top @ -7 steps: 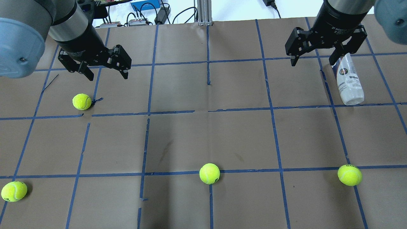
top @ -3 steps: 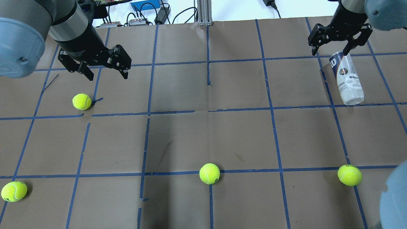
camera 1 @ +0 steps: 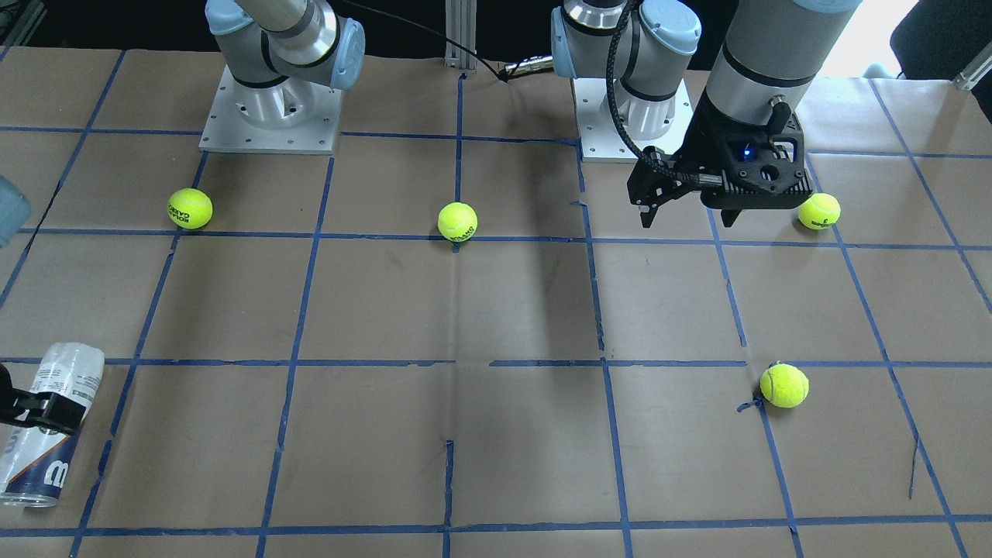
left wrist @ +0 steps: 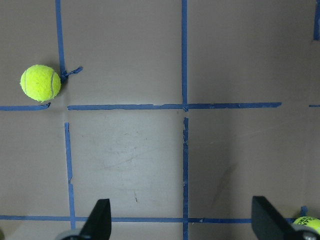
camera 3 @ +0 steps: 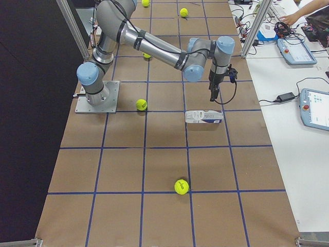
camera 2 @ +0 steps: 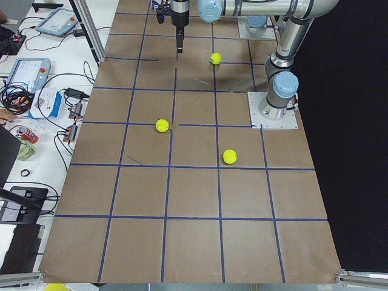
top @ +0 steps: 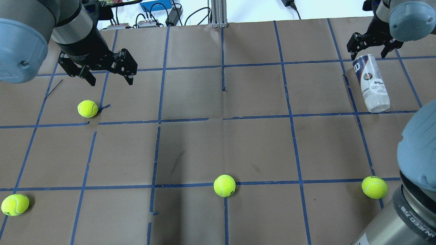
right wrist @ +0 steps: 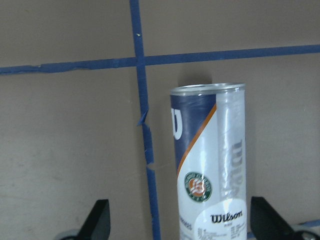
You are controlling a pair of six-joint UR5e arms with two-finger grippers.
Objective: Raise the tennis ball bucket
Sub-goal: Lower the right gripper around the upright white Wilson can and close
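The tennis ball bucket (top: 372, 85) is a clear tube with a white and navy Wilson label. It lies on its side at the far right of the table, and also shows in the front view (camera 1: 48, 403) and the right side view (camera 3: 204, 117). My right gripper (top: 369, 51) is open and hangs over the tube's navy end without touching it. In the right wrist view the bucket (right wrist: 210, 165) lies between the spread fingers (right wrist: 97, 222). My left gripper (top: 110, 80) is open and empty above the far left of the table.
Several yellow-green tennis balls lie loose: one (top: 87, 108) near my left gripper, one (top: 224, 185) at the near middle, one (top: 374, 187) at the near right, one (top: 15, 204) at the near left. My right arm's elbow (top: 417, 149) fills the overhead view's lower right.
My right gripper has moved right and toward the table's far edge, from beside the tube to over its navy end. The right elbow has swung into view. The left gripper has barely shifted.
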